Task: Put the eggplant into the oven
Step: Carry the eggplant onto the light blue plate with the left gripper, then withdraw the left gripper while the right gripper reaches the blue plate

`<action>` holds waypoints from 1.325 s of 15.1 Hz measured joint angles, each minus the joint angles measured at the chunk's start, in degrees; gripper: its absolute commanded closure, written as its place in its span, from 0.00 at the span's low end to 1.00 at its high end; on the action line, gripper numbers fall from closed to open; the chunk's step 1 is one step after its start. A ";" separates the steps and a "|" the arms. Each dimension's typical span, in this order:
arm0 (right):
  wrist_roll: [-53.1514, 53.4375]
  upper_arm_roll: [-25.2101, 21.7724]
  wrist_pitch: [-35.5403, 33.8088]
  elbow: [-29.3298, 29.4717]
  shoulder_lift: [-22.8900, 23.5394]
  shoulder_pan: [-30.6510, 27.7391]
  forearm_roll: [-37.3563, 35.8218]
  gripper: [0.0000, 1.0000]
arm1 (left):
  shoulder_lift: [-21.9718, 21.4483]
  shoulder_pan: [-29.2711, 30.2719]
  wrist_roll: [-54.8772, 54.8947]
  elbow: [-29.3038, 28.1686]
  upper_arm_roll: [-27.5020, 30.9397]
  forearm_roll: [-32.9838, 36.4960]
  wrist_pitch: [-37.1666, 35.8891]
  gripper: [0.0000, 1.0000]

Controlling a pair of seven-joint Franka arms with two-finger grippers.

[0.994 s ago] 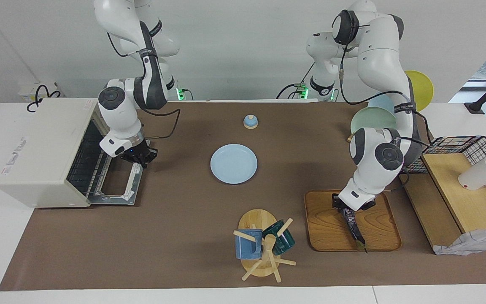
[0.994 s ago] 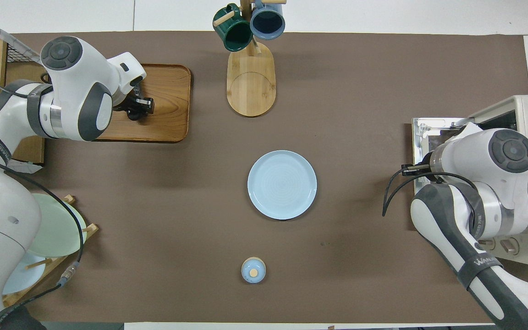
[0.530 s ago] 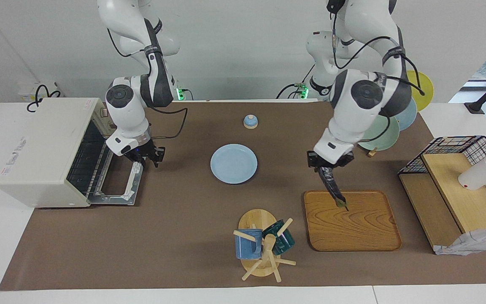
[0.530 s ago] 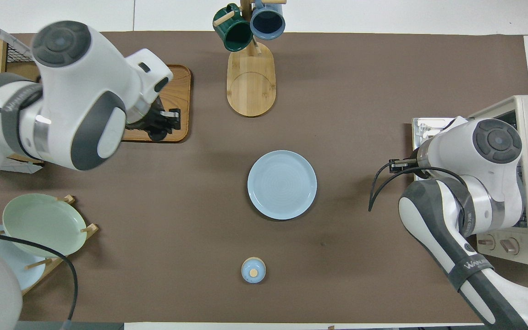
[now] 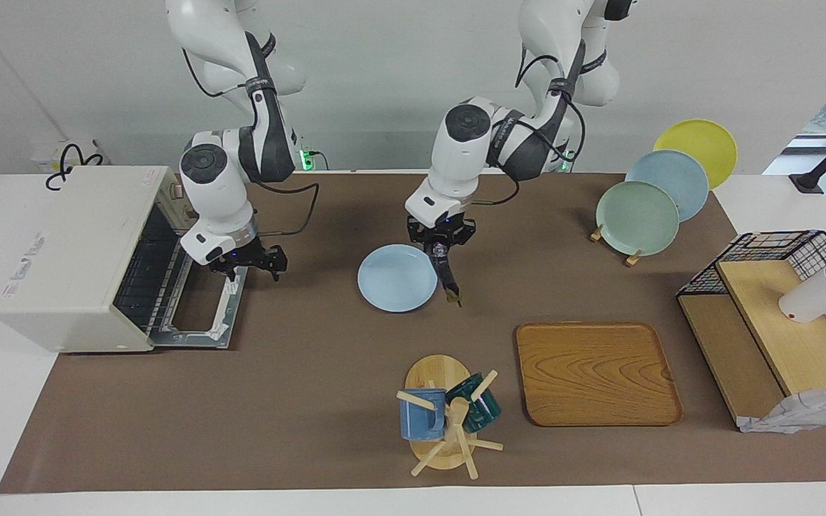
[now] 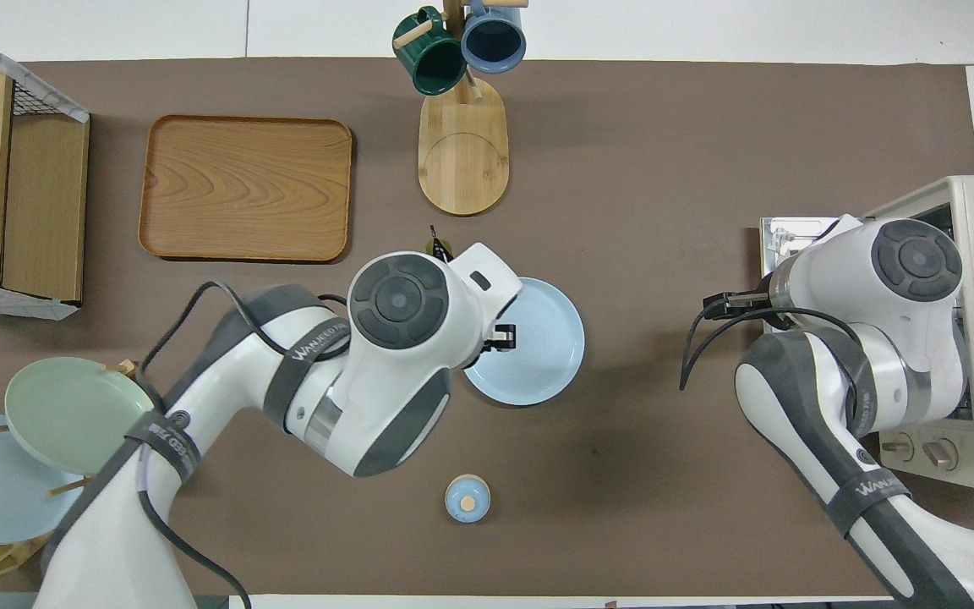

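Note:
My left gripper (image 5: 442, 242) is shut on the thick end of the eggplant (image 5: 448, 276), a slim dark purple one that hangs stem down. It is held in the air over the edge of the light blue plate (image 5: 395, 279), on the side toward the left arm's end. In the overhead view only the eggplant's stem tip (image 6: 438, 248) shows past my left arm. The cream oven (image 5: 62, 254) stands at the right arm's end with its door (image 5: 198, 319) folded down open and the rack showing. My right gripper (image 5: 254, 269) is open and empty, just beside the open door.
A bare wooden tray (image 5: 596, 373) and a mug tree (image 5: 449, 419) with two mugs lie farther from the robots than the plate. A small blue lidded pot (image 5: 425, 206) sits nearer the robots. A plate rack (image 5: 642, 208) and a wire shelf (image 5: 779, 308) stand at the left arm's end.
My left gripper lifted the eggplant off the wooden tray and carried it toward the middle, over the blue plate's edge. My right gripper drew slightly away from the oven door.

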 measured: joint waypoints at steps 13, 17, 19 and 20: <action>0.00 0.00 -0.24 0.27 0.02 0.00 0.00 0.00 | 8.89 -5.57 -1.15 -0.18 0.32 0.00 13.02 0.93; 0.00 0.00 -0.63 0.44 0.03 0.00 -0.01 0.00 | 8.89 -5.69 -1.15 -0.18 0.45 0.00 13.02 0.30; 0.00 0.00 -0.77 0.50 0.04 0.01 -0.01 0.00 | 8.89 -5.68 -1.15 -0.18 0.61 0.00 12.98 0.00; 0.00 0.00 -0.97 0.50 0.05 0.01 -0.01 0.00 | 8.88 -5.65 -1.15 -0.17 0.72 0.00 12.89 0.00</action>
